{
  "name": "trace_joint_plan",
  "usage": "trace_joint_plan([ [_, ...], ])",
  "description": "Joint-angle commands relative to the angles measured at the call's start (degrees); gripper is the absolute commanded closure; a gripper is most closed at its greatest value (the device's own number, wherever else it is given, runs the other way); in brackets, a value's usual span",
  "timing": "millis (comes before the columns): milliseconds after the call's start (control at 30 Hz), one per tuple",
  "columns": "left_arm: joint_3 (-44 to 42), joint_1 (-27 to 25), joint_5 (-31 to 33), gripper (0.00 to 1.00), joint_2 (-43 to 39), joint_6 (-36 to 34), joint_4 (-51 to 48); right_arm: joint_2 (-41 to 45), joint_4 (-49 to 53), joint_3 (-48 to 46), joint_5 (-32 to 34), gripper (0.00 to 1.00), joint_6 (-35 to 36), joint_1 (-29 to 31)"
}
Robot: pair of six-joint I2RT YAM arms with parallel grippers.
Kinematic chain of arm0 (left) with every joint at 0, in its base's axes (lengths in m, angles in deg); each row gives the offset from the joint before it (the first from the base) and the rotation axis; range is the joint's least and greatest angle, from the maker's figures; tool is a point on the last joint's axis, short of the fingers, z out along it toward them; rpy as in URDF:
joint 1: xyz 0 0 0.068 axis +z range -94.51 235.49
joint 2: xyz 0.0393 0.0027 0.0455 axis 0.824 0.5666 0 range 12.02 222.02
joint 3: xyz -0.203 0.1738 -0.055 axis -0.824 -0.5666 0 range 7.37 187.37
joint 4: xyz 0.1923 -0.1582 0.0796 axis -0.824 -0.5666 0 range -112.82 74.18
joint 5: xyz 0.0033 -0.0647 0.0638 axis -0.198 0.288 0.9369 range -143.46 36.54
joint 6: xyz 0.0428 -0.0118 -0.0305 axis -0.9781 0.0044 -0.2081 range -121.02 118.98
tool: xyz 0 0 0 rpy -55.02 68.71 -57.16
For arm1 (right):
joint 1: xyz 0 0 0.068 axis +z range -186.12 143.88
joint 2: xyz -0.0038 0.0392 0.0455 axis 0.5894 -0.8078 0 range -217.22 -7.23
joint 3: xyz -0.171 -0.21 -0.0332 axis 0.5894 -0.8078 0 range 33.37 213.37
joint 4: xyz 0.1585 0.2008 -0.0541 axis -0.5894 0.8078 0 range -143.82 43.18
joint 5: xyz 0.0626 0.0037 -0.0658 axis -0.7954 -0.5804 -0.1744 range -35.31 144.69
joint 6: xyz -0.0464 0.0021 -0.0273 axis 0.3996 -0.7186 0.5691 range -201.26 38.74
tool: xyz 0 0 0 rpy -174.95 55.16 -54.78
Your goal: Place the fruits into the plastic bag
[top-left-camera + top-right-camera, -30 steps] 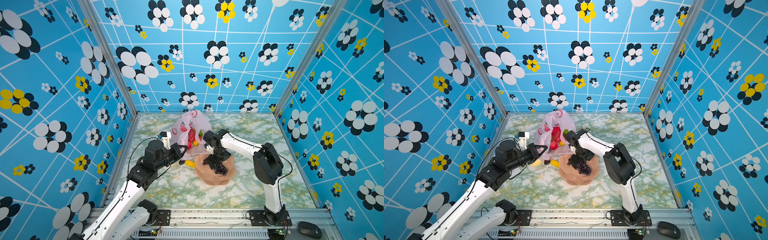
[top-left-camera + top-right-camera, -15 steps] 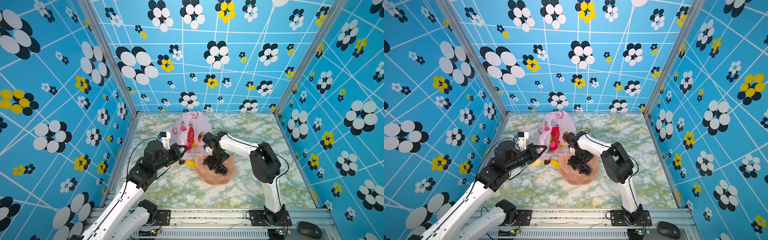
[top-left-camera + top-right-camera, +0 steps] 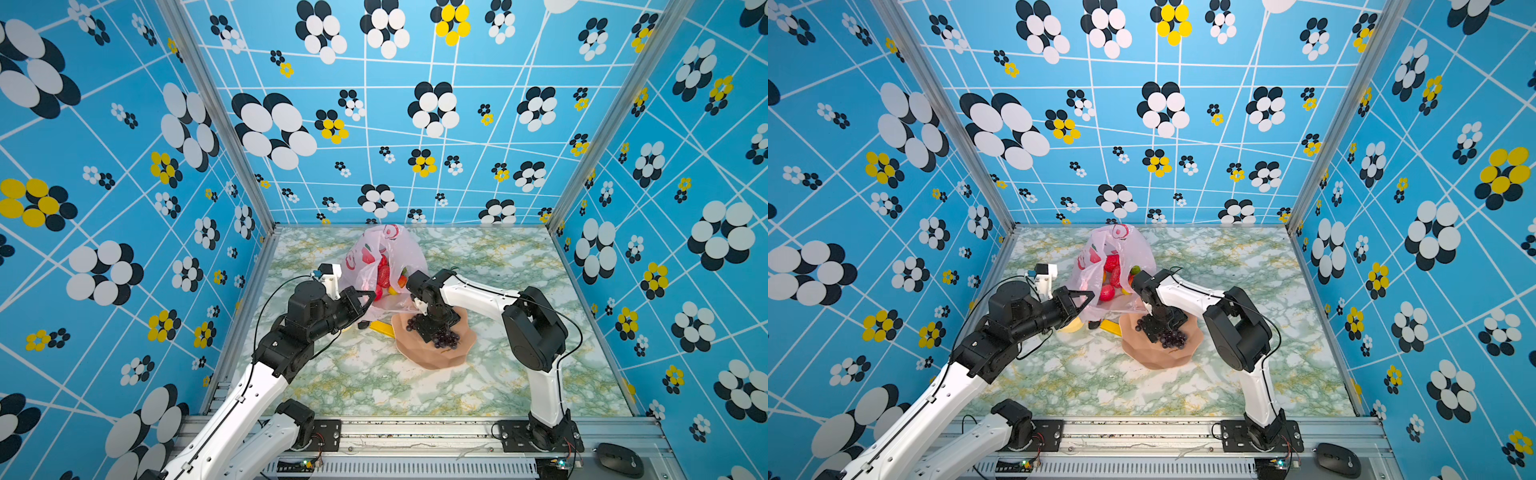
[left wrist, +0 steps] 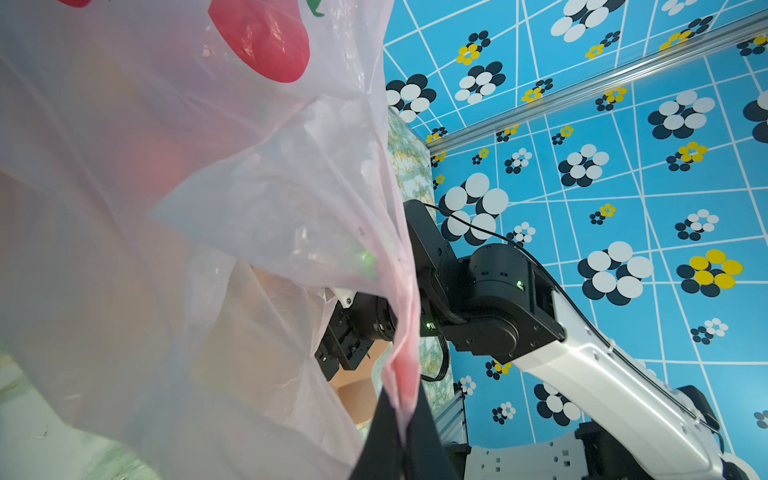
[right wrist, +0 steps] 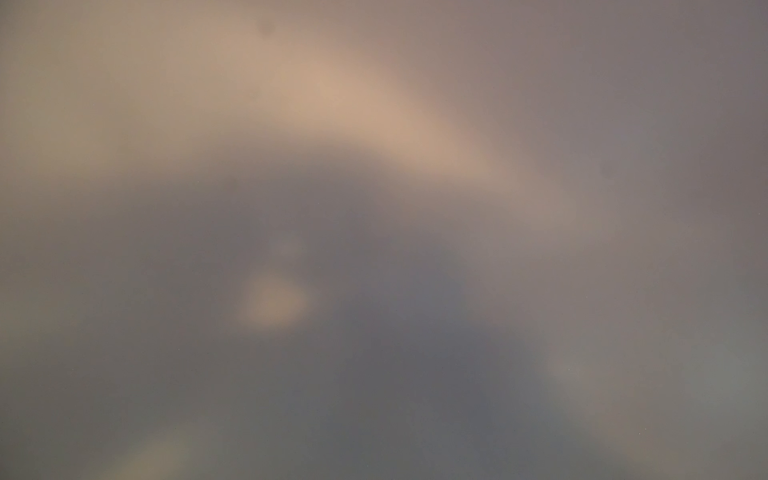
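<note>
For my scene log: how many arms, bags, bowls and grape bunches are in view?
arms: 2
bag: 1
bowl: 1
grape bunch: 1
total: 5

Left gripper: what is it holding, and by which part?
The left gripper is shut on the plastic bag, pinching a bunched strip of its edge.

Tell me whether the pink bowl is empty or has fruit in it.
Not empty: a dark grape bunch lies in the bowl, beneath the right pincer.
</note>
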Motion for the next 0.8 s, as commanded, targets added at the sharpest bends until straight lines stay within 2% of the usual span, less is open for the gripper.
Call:
trace_joint_plan([
  [0, -0.17, -0.01, 0.02, 1.00, -0.08, 0.21, 0.80, -0.54, -1.75, -1.79, 0.36, 0.18, -1.57, -0.34],
  [300, -0.43, 0.01, 0.37, 1.00, -0.79, 0.13, 0.41, -0.53, -2.76, -1.83, -2.24, 0.34, -2.78, -0.38],
  [533, -0.50, 0.05, 0.24, 1.00, -0.77, 0.22, 0.45, 1.83, -5.73, -3.14, -1.60, 0.55, -4.30, -0.38],
  [767, -0.62, 0.05, 0.40, 1.00, -1.29, 0.30, 0.19, 6.42, -10.71, -5.89, -0.78, 0.70, -5.76, -0.38],
])
